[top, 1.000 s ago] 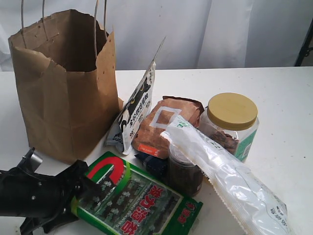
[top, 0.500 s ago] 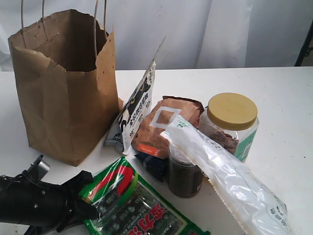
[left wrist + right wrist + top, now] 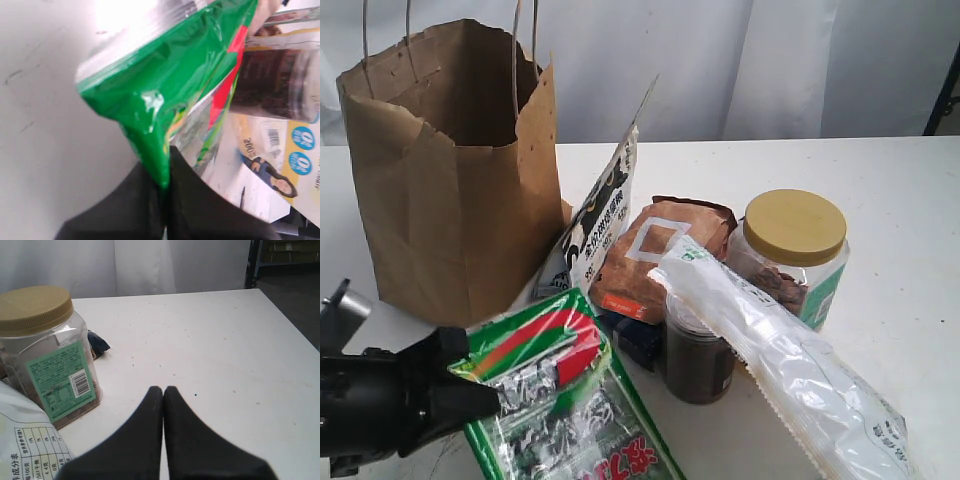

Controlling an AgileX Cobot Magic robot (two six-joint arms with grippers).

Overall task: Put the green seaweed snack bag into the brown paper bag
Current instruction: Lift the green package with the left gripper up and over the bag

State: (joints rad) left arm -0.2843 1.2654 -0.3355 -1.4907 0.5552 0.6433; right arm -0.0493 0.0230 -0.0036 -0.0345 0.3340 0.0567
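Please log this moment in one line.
left end effector: shut on seaweed bag | right end effector: shut, empty | paper bag: upright, open

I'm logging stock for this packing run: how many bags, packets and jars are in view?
Paper bag: 1
Packets: 4 (seaweed packet, white-black pouch, brown pouch, clear packet)
Jars: 2 (yellow-lidded jar, dark jar)
Unclear dark-blue item: 1
Total: 8

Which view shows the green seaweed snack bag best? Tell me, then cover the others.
The exterior view: the green seaweed snack bag shows its red arch and seaweed window, pinched by the left gripper. The left wrist view shows only a crumpled green edge in the grip. The right wrist view shows none of it.
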